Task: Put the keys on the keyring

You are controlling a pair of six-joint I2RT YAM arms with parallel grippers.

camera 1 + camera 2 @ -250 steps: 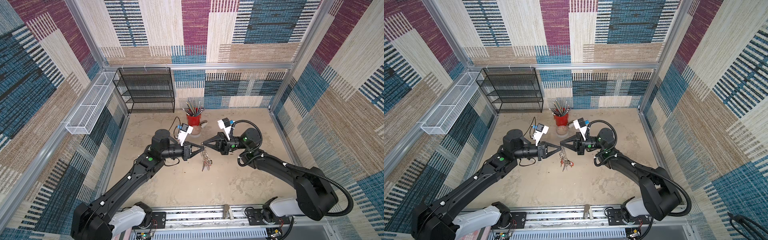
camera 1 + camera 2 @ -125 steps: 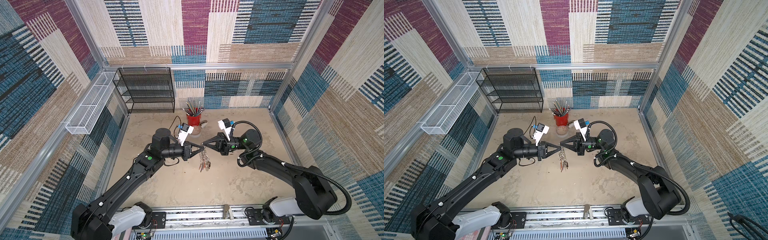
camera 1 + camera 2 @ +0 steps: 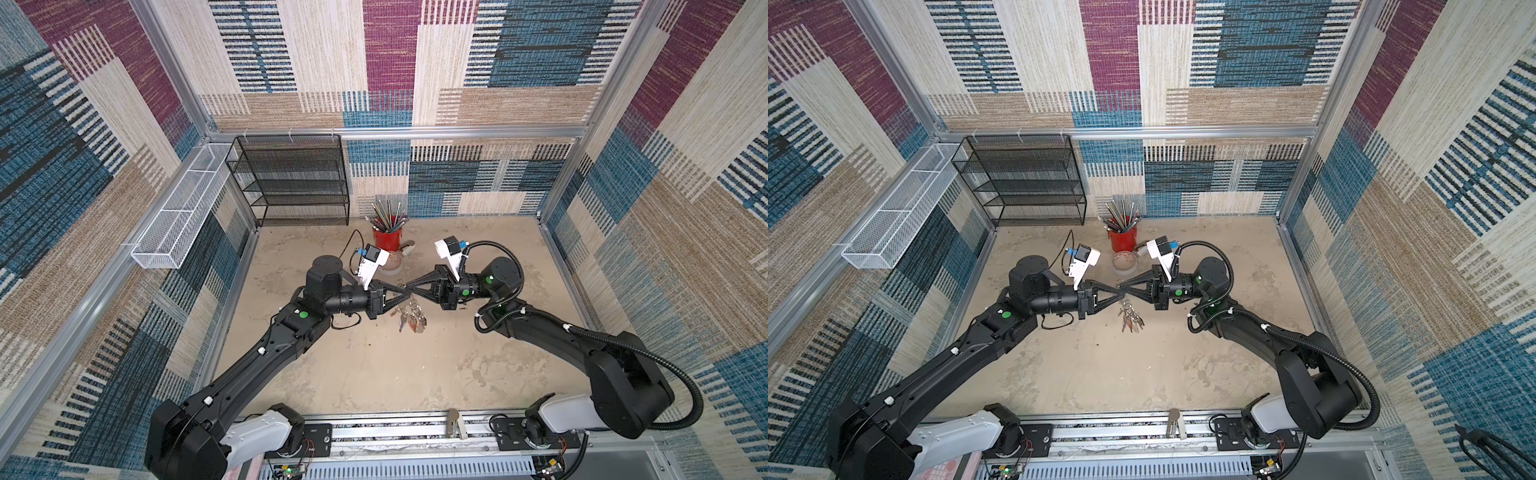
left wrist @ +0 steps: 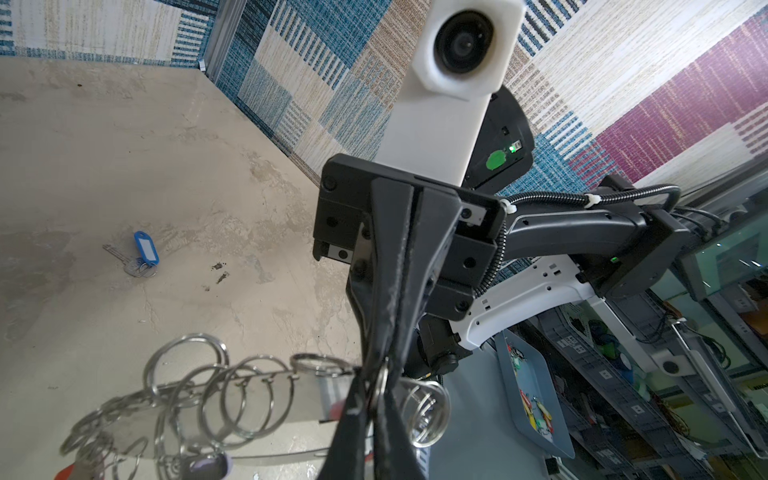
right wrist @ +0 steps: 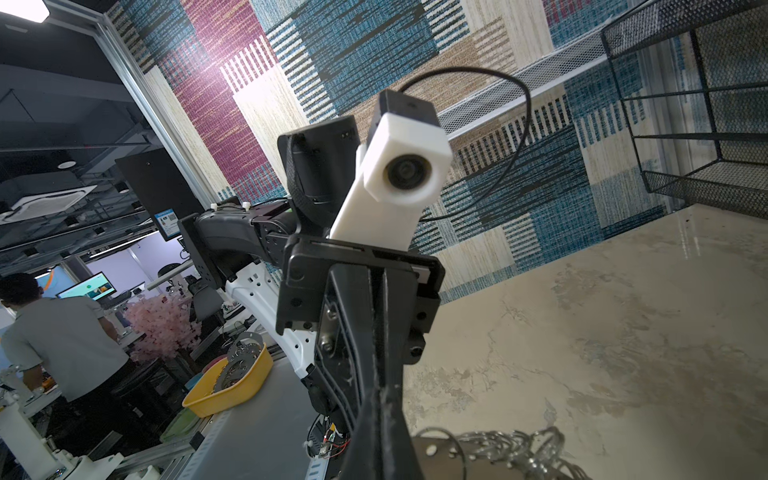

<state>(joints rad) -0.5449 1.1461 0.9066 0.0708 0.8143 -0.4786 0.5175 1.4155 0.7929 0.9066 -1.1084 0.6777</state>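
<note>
Left wrist view shows the left claw (image 4: 370, 399) pressed together on a split ring at the keyring (image 4: 303, 397) end, its plate hanging above the counter (image 4: 124, 145). The right claw (image 4: 380, 365) pinches the same spot. Seemingly a ring is being pried open. Next, the blue-tagged key (image 4: 145, 251), lying apart, needs threading. Gray plate, silver rings, some keys (image 3: 409, 322) already dangling.
</note>
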